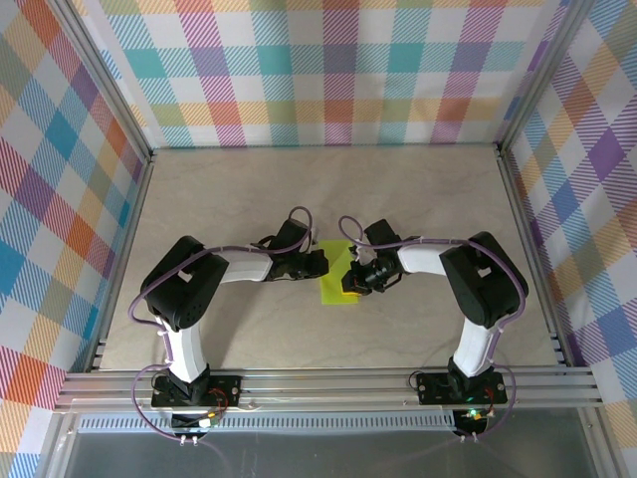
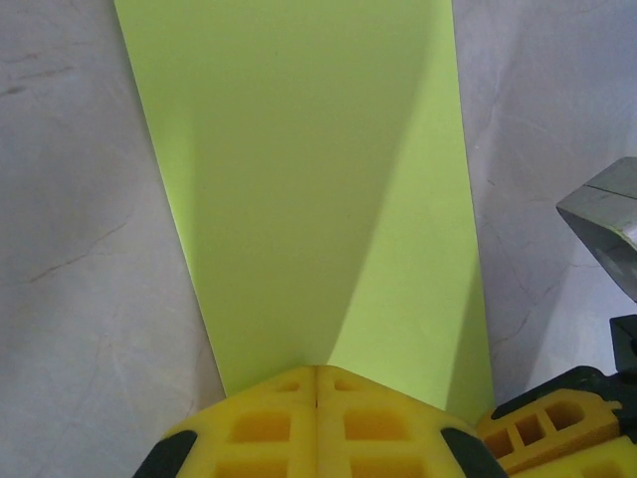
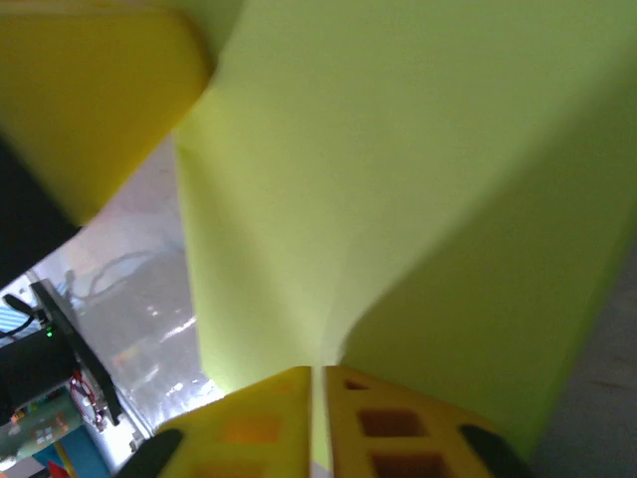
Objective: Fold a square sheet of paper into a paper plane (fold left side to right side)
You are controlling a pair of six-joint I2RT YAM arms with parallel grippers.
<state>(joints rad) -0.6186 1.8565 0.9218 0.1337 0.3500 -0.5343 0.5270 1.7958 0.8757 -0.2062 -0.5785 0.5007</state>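
Checked walls (image 1: 299, 70) ring our pale surface (image 1: 418, 199). In its middle sits the square sheet of paper (image 1: 334, 289), and our left pincer (image 2: 317, 376) clenches on it while our right pincer (image 3: 318, 376) opens.

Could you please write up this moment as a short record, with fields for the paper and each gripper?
item: lime sheet of paper
place: middle of the table, between the two arms
shape: narrow rectangle in the top view, no dart shape yet
left gripper: shut on the sheet's edge
right gripper: fingers parting on the sheet
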